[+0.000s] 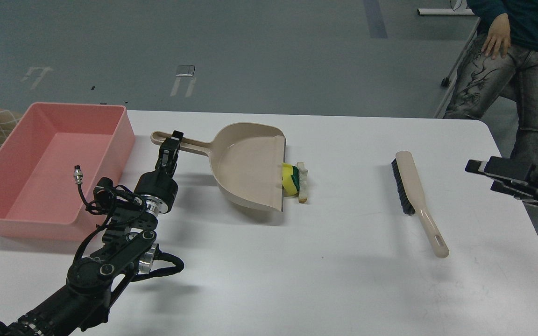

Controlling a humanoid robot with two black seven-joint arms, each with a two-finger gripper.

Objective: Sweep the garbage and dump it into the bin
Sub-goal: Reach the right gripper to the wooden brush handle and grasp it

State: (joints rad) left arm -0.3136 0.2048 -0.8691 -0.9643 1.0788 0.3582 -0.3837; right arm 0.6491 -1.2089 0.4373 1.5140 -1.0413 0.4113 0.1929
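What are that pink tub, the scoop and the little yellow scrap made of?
The pink tub looks like smooth molded plastic, with a soft sheen on its walls. The beige dustpan seems the same kind of plastic, matte and one-piece. The yellow scrap looks like foam sponge with a green scouring layer; that is a guess from colour.

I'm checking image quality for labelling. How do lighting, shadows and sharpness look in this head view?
Head view: even overhead light, with soft shadows beneath the beige plastic dustpan and the beige black-bristled brush; no harsh glare on the white table; the black left gripper reads dark and low in detail.
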